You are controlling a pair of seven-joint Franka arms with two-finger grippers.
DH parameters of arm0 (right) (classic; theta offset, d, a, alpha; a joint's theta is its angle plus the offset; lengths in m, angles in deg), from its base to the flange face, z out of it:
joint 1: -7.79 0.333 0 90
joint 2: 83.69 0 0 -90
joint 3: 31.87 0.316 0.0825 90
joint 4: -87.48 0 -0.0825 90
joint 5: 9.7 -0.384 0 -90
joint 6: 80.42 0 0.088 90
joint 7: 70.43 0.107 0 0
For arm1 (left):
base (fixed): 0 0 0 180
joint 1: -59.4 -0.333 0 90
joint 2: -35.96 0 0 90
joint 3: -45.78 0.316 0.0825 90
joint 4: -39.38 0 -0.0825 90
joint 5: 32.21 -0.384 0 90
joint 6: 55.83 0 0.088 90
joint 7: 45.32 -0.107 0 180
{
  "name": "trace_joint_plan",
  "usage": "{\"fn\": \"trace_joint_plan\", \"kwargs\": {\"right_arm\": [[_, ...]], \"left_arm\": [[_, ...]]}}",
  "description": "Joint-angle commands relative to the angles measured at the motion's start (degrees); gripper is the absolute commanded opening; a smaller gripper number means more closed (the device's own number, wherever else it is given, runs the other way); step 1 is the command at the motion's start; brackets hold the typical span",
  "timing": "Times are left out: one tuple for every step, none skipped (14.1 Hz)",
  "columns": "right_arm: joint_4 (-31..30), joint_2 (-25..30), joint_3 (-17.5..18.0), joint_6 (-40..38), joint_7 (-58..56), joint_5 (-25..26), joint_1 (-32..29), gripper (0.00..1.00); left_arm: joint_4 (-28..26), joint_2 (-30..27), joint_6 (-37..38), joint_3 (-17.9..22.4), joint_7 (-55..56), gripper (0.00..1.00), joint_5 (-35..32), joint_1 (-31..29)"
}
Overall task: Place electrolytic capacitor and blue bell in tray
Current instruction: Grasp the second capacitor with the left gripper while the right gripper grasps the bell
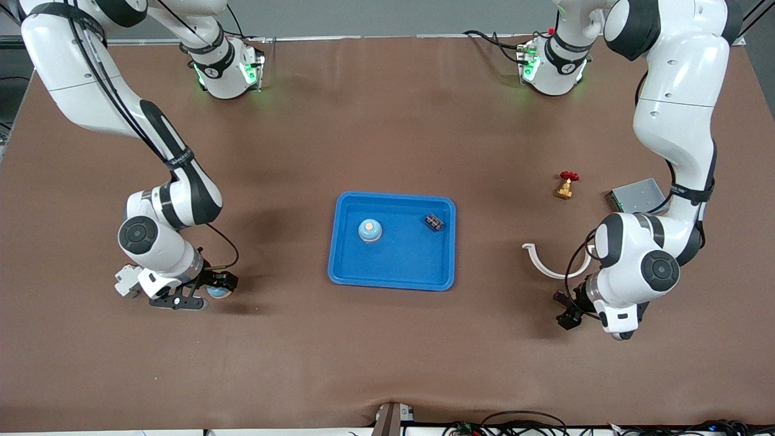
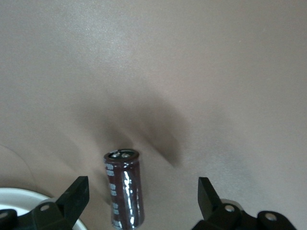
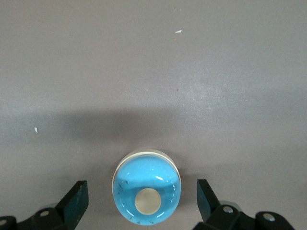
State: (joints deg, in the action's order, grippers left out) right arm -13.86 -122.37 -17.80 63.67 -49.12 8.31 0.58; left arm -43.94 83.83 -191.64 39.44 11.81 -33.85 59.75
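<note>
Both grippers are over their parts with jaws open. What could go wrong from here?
1. The capacitor sits off-centre in the left gripper, so closing may push it aside rather than grip it.
2. The white curved piece lies close beside that gripper and could get snagged.
3. The tray already holds a blue bell and a dark part. The second bell, under the right gripper, could land on them.

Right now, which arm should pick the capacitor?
Left. The open left gripper straddles the electrolytic capacitor on the table; the right gripper, also open, brackets the blue bell at the right arm's end.
</note>
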Motion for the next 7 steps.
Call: {"fn": "trace_joint_plan", "kwargs": {"right_arm": [[-1.41,0.53,1.31,0.84,-0.82,-0.43,-1.67,1.0],[-1.41,0.53,1.31,1.02,-0.82,-0.34,-1.67,1.0],[-1.32,0.45,1.23,1.19,-0.82,-0.34,-1.58,1.0],[-1.32,0.18,1.22,1.19,-0.82,-0.34,-1.67,1.0],[-1.32,0.09,1.22,1.37,-0.82,-0.34,-1.76,1.0],[-1.32,-0.08,1.22,1.63,-0.82,-0.34,-1.76,1.0],[-1.32,-0.08,1.22,1.63,-0.91,-0.25,-1.76,1.0]], "left_arm": [[-0.09,0.2,-2.0,0.19,2.63,1.0,-0.82,0.43],[-0.09,0.21,-2.09,0.19,2.72,1.0,-0.82,0.43],[-0.09,0.29,-2.09,0.19,2.81,1.0,-0.82,0.43],[-0.09,0.29,-2.09,0.19,2.81,1.0,-0.82,0.43],[-0.09,0.38,-2.09,0.19,2.81,1.0,-0.82,0.43],[-0.18,0.29,-2.18,0.19,2.72,1.0,-0.82,0.52],[-0.18,0.21,-2.18,0.19,2.72,1.0,-0.91,0.96]]}}
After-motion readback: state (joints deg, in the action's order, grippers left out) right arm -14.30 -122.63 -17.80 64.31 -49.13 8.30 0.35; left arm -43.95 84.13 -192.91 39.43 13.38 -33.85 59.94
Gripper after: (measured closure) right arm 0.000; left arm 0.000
